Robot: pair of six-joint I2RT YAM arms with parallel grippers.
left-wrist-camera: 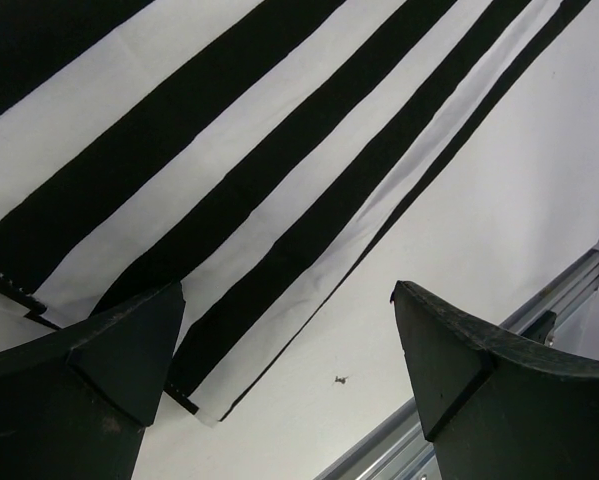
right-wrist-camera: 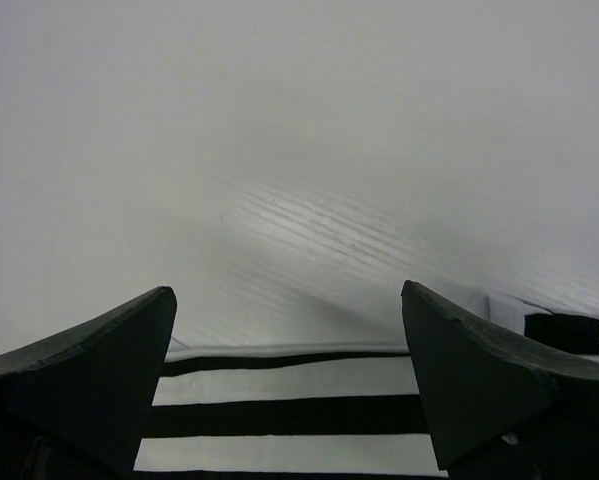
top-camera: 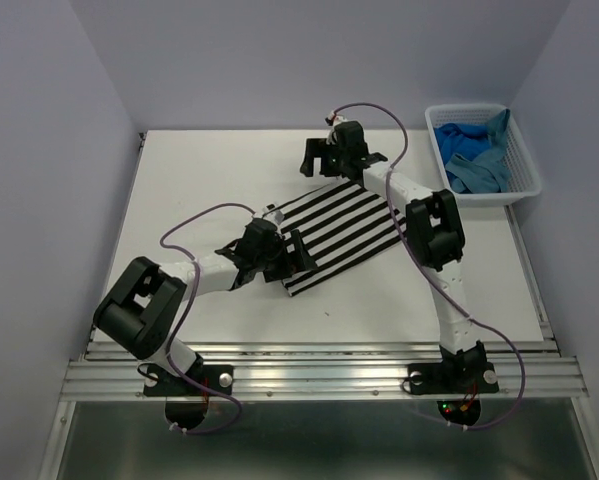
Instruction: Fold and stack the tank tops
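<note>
Left end effector [left-wrist-camera: 289,292] and right end effector [right-wrist-camera: 289,295] hang open over striped tank top [top-camera: 344,230] edges.

Light: even, diffuse, from above; we record the white bench [top-camera: 229,190] as bright, with no hard glare.
Shadows: soft and short under the left arm [top-camera: 144,305] and right arm [top-camera: 434,230], top view.
Right wrist view: ribbed sheen on the bench, far ground hazy; fingers [right-wrist-camera: 89,380] of the right hand [right-wrist-camera: 284,292] near black, detail lost.
Left wrist view: striped tank top [left-wrist-camera: 229,170] sharp; we find the fingers [left-wrist-camera: 89,390] of the left hand [left-wrist-camera: 287,290] slightly soft.
</note>
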